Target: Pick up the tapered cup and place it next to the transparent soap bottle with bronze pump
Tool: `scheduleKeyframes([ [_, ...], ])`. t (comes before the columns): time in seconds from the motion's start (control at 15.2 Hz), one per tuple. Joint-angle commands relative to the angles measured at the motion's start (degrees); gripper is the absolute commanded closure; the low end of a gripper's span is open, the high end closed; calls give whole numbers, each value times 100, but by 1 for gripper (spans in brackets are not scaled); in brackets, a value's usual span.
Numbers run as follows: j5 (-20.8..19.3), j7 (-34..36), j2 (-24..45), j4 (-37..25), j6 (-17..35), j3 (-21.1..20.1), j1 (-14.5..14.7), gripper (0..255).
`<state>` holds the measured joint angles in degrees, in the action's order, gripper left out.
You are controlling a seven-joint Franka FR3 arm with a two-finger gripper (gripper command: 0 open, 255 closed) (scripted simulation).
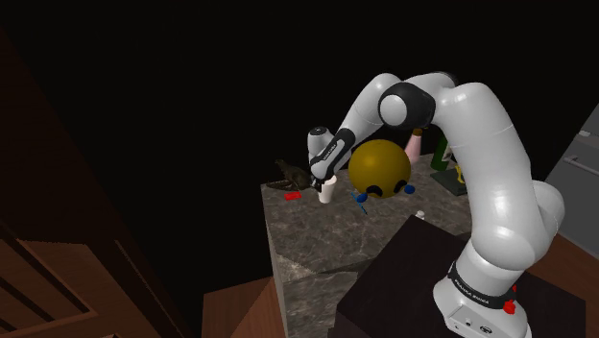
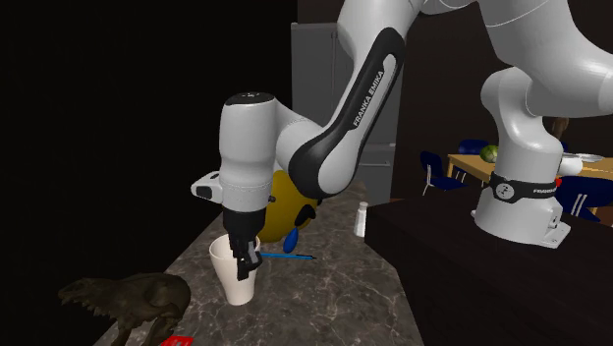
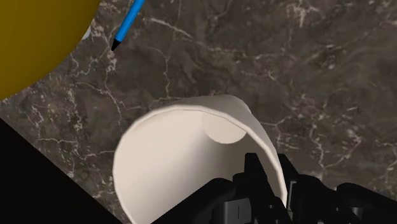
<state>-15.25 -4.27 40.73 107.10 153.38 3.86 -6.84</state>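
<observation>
A white tapered cup stands upright on the dark marble counter, near its edge. My black gripper comes down from above and is shut on the cup's rim. In the wrist view one finger sits inside the cup and the other outside, clasping the wall between them at the gripper. In the shoulder view the cup sits under the gripper, just left of a big yellow ball. A pinkish bottle stands behind the ball; its pump is too small to make out.
A blue pen lies between the cup and the yellow ball. A dark dinosaur figure and a red item lie on the cup's other side. A small white bottle stands farther along. The counter edge drops to a black area.
</observation>
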Motion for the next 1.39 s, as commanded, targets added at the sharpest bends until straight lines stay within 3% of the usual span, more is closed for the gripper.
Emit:
scheduleKeyframes([
  [0.0, 5, -12, -65, 25, -41, -5, -5, 255],
  [1.32, 168, -298, -1283, 223, -1051, -140, -79, 255],
])
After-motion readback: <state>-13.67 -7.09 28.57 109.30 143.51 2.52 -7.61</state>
